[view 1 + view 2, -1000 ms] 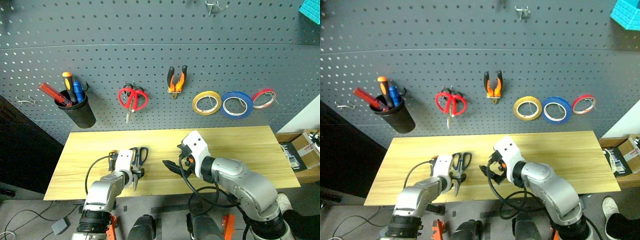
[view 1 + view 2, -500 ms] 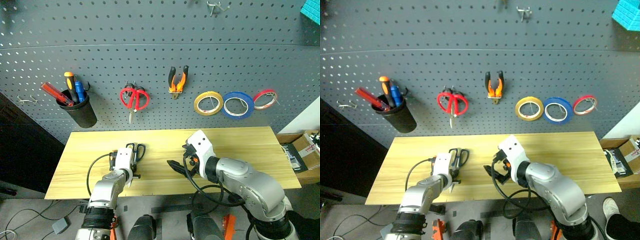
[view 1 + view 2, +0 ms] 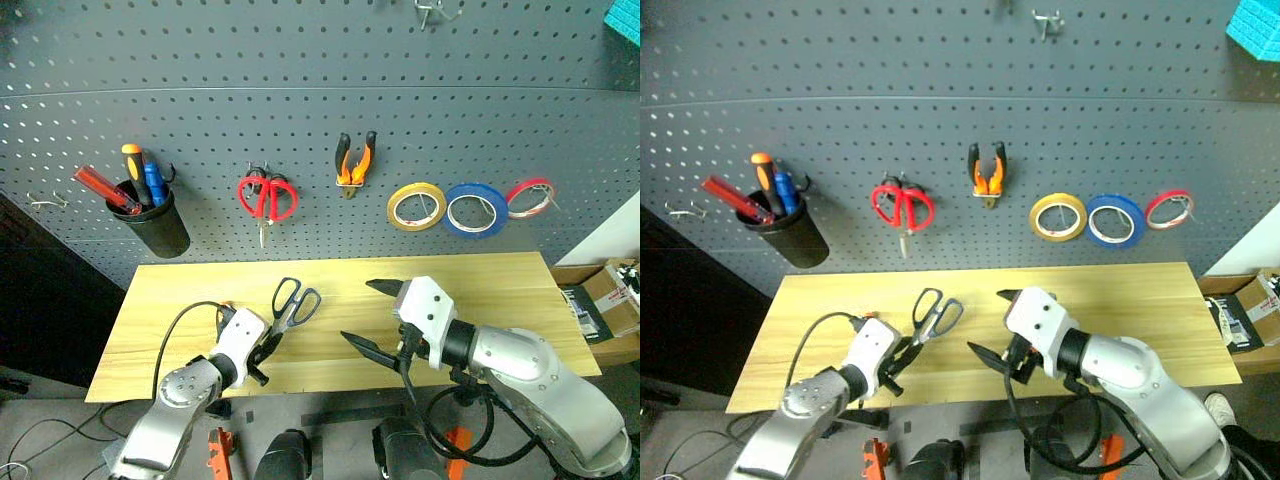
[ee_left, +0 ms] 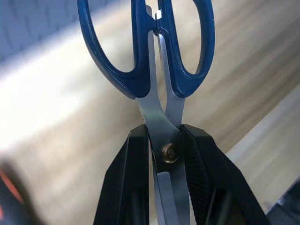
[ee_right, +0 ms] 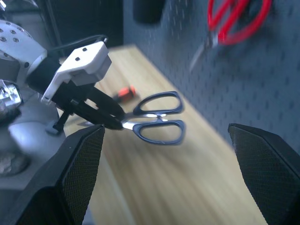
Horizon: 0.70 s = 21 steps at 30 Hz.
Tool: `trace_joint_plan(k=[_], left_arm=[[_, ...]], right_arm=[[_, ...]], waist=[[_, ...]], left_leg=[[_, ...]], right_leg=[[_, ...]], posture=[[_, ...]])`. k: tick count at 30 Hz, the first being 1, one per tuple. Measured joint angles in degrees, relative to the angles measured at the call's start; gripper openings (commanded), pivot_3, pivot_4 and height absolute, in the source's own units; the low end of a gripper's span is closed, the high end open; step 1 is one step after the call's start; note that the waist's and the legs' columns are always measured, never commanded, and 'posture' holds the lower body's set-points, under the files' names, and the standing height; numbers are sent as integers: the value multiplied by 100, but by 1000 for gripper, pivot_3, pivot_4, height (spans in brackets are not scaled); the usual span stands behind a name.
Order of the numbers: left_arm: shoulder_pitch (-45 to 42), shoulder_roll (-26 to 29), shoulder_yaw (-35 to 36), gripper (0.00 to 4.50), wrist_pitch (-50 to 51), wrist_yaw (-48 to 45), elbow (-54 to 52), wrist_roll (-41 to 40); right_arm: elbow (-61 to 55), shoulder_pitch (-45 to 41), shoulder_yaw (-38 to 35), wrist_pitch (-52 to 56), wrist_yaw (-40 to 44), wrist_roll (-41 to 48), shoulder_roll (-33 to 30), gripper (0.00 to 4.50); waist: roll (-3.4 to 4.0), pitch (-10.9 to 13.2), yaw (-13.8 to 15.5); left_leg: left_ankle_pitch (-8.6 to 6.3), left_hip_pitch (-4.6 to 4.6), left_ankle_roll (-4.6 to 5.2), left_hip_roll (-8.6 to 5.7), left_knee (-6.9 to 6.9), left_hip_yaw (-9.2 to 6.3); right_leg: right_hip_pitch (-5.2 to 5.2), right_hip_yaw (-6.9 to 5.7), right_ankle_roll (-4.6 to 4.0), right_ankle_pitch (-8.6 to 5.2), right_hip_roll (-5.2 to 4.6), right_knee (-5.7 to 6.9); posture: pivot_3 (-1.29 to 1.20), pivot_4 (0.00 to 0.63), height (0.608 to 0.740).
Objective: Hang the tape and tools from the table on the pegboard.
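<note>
L gripper (image 3: 268, 349) clamped on the dark-blue-handled scissors (image 3: 293, 305) right at the pivot, blades back between the fingers (image 4: 199, 161), handle loops out front at approx 1 o'clock from the claw. Prob. held that way so the loops stay free to slip over a hook on the pegboard (image 3: 300, 60). Scissors off the table (image 3: 500, 290), over its middle-to-back part, L of centre. R gripper (image 3: 372, 318) jaws wide apart, nothing in them, at 3 o'clock of the scissors, nearby but not touching; looks ready to assist. Yellow tape (image 3: 414, 206) and orange-black pliers (image 3: 354, 160) already on the board.
</note>
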Motion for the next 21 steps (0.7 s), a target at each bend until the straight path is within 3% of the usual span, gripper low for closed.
trace_joint_plan(k=[7, 21], left_arm=[[-394, -166, 614, 717, -1055, 178, -469, -21], [-1504, -705, 737, 685, -622, 695, 333, -1]], right_arm=[[387, -117, -307, -538, 65, -38, -15, 4500], [695, -500, -373, -763, 105, -143, -20, 4500]], waist=[[-1, 1, 3], [-3, 4, -16]], left_leg=[[0, 15, 0, -3, 3, -9], [-2, 17, 6, -16, 7, -8]], right_leg=[[28, -13, 0, 0, 6, -2], [31, -17, 4, 1, 13, -1]], posture=[[-130, 197, 740], [-154, 200, 740]])
